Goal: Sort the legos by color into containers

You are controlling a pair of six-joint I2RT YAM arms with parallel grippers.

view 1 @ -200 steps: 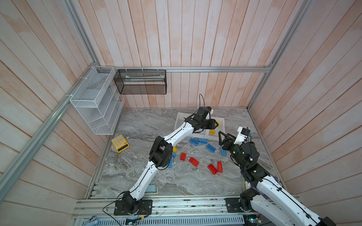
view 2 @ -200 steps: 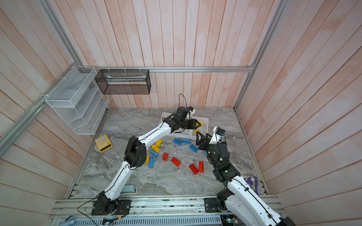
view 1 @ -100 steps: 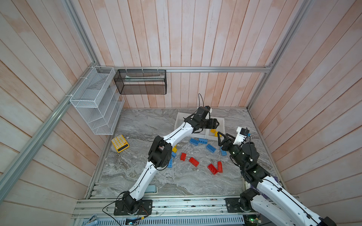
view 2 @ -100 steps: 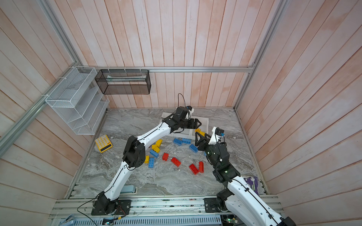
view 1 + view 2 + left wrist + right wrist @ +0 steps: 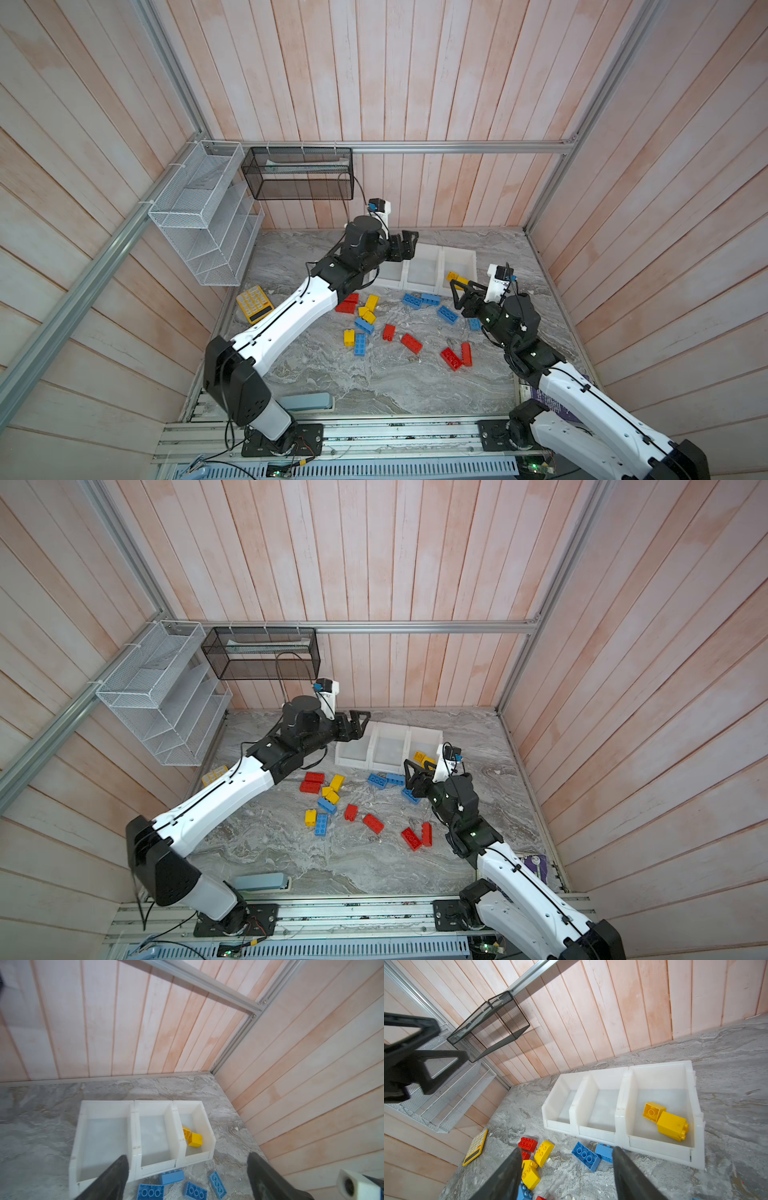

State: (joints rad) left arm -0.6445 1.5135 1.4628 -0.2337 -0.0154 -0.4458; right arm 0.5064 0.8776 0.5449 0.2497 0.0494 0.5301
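On the left wall hangs a white wire rack (image 5: 199,220), and beside it on the back wall a black mesh basket (image 5: 299,174). Below the rack a yellow calculator (image 5: 254,304) lies on the marble table (image 5: 374,382), just beside the left arm. The left gripper (image 5: 410,246) hangs in the air above the left end of the three white bins (image 5: 422,286), which stand joined in a row near the back wall. Its jaws are spread wide with nothing between them; in the left wrist view its two dark fingers (image 5: 116,1174) frame the bins' fronts. Loose legos (image 5: 411,344) in red, yellow and blue lie scattered on the table in front of the bins. Two red bricks (image 5: 348,303) touch each other at the left, and a blue pair (image 5: 411,301) sits just before the middle bin. Two yellow bricks (image 5: 454,277) lie touching in the right end bin, both tipped on their sides. The right gripper (image 5: 454,294) hovers near that bin's front, above the table. Its jaws are parted and grasp nothing: in the right wrist view its fingers (image 5: 508,1172) stand apart, with the blue pair on the table between them.
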